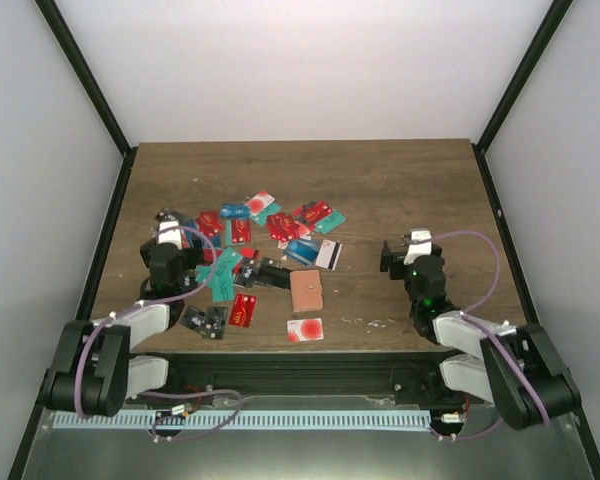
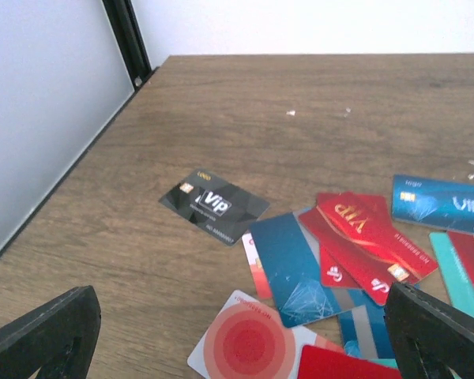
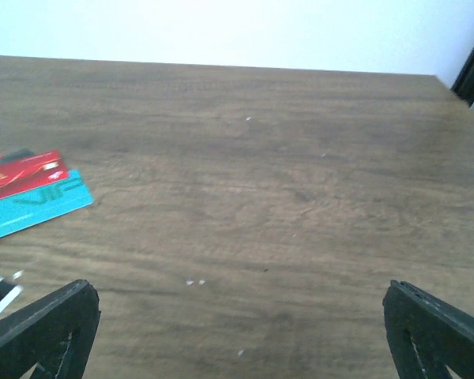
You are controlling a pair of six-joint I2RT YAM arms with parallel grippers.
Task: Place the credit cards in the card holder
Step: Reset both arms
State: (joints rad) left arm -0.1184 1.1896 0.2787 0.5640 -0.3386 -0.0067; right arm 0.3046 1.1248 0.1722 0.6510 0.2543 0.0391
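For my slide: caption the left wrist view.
Open left tool hovers over scattered cards, a black VIP card lying apart on the wooden table.

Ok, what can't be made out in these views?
- Card holder: top view, too small to tell whether it holds a card.
- Credit cards near the left arm: top view, arm covers some.
- Blue VIP card: left wrist view, cut by right edge.
- Teal card: right wrist view, cut by left edge.

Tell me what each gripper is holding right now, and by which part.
Nothing is held. The left gripper is open above the cards, and the right gripper is open over the table. No card sits between either one's jaws.
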